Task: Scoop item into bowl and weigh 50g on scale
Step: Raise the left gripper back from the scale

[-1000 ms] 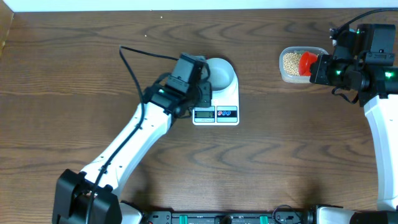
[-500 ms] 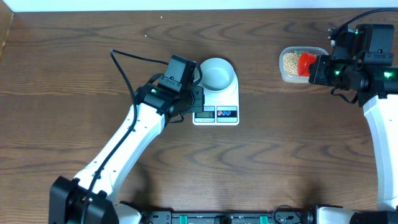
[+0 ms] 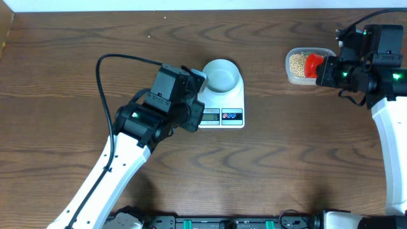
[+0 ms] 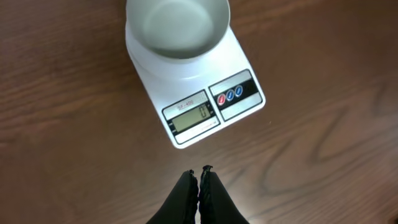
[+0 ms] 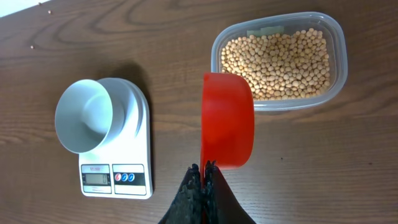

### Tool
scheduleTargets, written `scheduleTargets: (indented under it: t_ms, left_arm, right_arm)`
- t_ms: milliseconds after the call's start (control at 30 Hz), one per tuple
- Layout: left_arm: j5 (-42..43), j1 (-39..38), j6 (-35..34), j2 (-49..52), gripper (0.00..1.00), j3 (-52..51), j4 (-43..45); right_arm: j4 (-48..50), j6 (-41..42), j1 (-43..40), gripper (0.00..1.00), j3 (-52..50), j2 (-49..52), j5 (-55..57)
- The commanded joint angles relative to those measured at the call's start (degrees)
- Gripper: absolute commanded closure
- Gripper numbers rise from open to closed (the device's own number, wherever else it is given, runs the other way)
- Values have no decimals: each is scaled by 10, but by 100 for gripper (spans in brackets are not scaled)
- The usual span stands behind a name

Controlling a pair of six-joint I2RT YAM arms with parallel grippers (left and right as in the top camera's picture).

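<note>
While the bowl (image 3: 222, 75) sits empty on the scale (image 3: 232, 103) at upper centre of the overhead frame, the item (image 5: 277, 56) lies in the clear tub (image 5: 339, 59) at upper right. Right gripper (image 5: 202, 167): fingers pinched on the lower edge of a red scoop (image 5: 228, 121), which stands on edge over the tub's lower-left corner; its contents cannot be told. Left gripper (image 4: 199, 171): fingers pressed together, holding nothing, above bare table (image 3: 305, 159) just below the scale's display.
</note>
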Motion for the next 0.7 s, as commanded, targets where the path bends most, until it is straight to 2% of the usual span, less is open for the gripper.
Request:
scheduleTargets:
  t_ms: [0,400,667]
  left_arm:
    - [5,0,53,6,92,-5,-4]
    - [-28,1,49,38,92,-5,-2]
    - [-27,8,-9,39,92,-5,7]
  right_arm:
    - [-1,-6,3,99,8,-7,-2]
    - [-5,-11,3,99,8,-7,-1]
    - [-4,-11,3,99,8,-7,-1]
